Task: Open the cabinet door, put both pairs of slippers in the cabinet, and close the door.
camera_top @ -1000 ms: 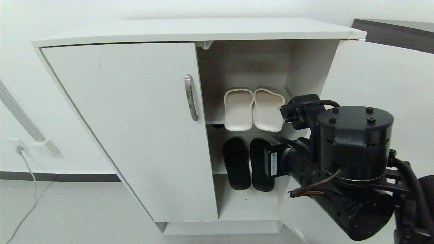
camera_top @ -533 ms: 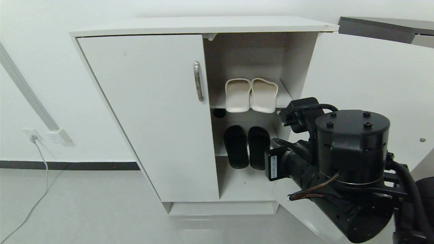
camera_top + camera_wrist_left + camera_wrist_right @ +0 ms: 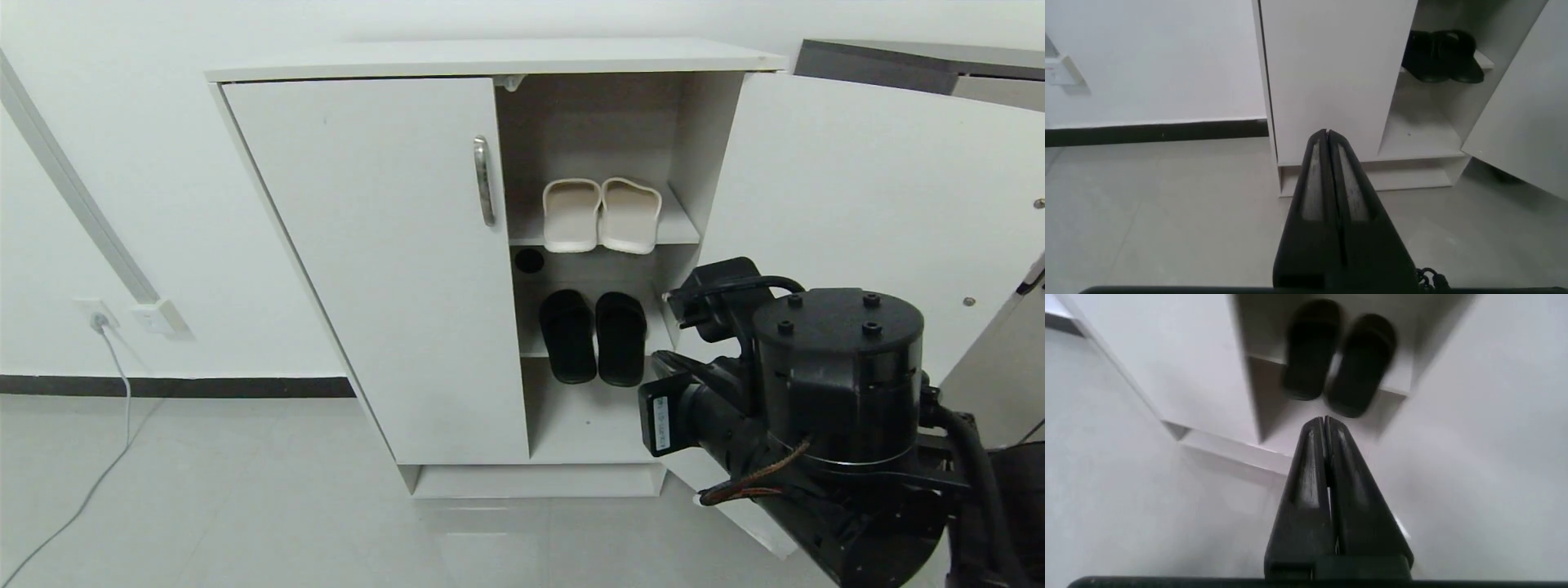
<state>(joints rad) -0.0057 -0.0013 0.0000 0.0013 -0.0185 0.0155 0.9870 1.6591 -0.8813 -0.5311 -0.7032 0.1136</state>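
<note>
The cabinet (image 3: pixel 490 55) stands on the floor (image 3: pixel 245 506) against the wall (image 3: pixel 122 163). Its left door (image 3: pixel 375 261) is shut. Its right door (image 3: pixel 857 188) is swung wide open, baring the right half of the inside.

The right arm (image 3: pixel 833 392) sits low in front of the open door, apart from the shelves.

The white slippers (image 3: pixel 571 214) lie side by side on the upper shelf (image 3: pixel 682 230), touching each other, nearer its left edge and reaching to its front edge. The black slippers (image 3: pixel 569 335) lie side by side on the middle shelf (image 3: pixel 529 349), directly under the white pair, their near ends sticking out past the front edge. The bottom board (image 3: pixel 588 425) of the cabinet lies below them.

The left tool (image 3: pixel 1326 143) is closed, its fingers pressed flat together with nothing between them. It points at the foot of the shut door, above the floor. The right tool (image 3: pixel 1327 429) is closed as well and grips nothing. It points at the open side of the cabinet, with the black slippers (image 3: pixel 1310 347) beyond its tip and apart from it.

A metal handle (image 3: pixel 484 192) runs upright along the right edge of the left door. A dark round hole (image 3: pixel 529 260) shows in the back panel just under the upper shelf. A socket (image 3: pixel 98 314) sits low on the wall left of the cabinet, and a cable (image 3: pixel 114 425) hangs from it to the floor.
</note>
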